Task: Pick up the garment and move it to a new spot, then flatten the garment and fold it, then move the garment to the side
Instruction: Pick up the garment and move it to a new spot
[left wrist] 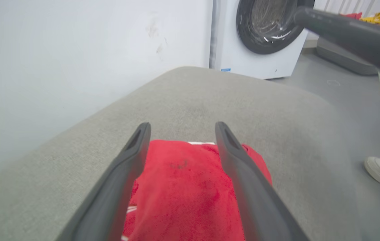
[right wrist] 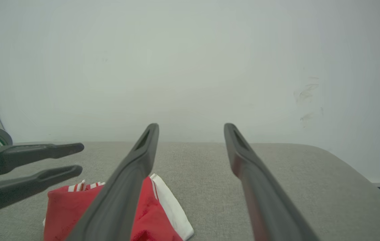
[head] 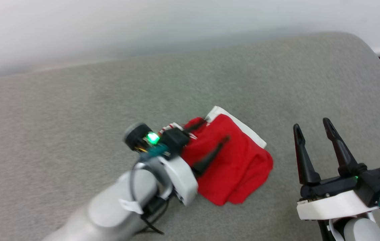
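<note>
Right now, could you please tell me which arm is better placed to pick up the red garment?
Left. The left claw hangs open directly over the garment, red fabric showing between its fingers. The right claw, also open, stands apart over the bare grey cushion.

Grey forearm, white wrist, black hand

Bright, even, nearly shadowless light; the left claw is motion-blurred, edges soft.
</note>
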Tool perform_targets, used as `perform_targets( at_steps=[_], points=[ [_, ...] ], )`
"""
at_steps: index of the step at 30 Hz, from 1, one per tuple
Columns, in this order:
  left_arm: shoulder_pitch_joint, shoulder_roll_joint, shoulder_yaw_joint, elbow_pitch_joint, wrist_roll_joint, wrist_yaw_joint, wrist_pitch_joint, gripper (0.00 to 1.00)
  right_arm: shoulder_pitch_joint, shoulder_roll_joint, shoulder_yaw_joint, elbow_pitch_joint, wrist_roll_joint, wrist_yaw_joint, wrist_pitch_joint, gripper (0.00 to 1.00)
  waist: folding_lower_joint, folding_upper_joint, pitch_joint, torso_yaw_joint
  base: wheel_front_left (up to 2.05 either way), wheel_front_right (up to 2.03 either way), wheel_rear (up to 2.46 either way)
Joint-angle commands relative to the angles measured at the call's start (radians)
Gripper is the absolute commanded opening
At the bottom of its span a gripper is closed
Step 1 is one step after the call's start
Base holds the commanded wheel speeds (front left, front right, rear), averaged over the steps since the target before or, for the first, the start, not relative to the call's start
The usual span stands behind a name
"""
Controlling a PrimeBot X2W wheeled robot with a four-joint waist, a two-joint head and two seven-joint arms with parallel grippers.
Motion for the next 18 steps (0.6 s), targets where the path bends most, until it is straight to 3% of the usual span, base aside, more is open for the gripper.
perform_targets(
  at_steps=[1,6,10,14,18],
  points=[
    [0.021,0.021,0.039,-0.029,0.016,0.016,-0.006,1.00,0.012,0.001,-0.005,-0.001,-0.003,0.000,-0.002,1.00,0.0000,-0.0001,-0.038,0.041,0.00,0.00,0.00],
    [0.142,0.096,0.284,-0.183,0.077,0.102,-0.005,1.00,0.021,0.001,-0.017,-0.009,-0.020,0.000,-0.002,1.00,0.0000,-0.0001,-0.073,0.085,0.00,0.00,0.00],
    [0.282,0.133,0.456,-0.267,0.123,0.141,-0.005,1.00,0.034,0.001,-0.025,-0.017,-0.025,0.000,-0.002,1.00,0.0000,-0.0001,-0.092,0.107,0.00,0.00,0.00],
    [0.435,0.129,0.590,-0.334,0.171,0.149,-0.005,1.00,0.045,0.001,-0.029,-0.029,-0.028,0.000,-0.002,1.00,0.0000,-0.0001,-0.103,0.118,0.00,0.00,0.00],
    [0.571,0.084,0.690,-0.384,0.227,0.139,-0.005,1.00,0.053,0.001,-0.029,-0.044,-0.025,0.000,-0.002,1.00,0.0000,-0.0001,-0.110,0.123,0.00,0.00,0.00]
  ],
)
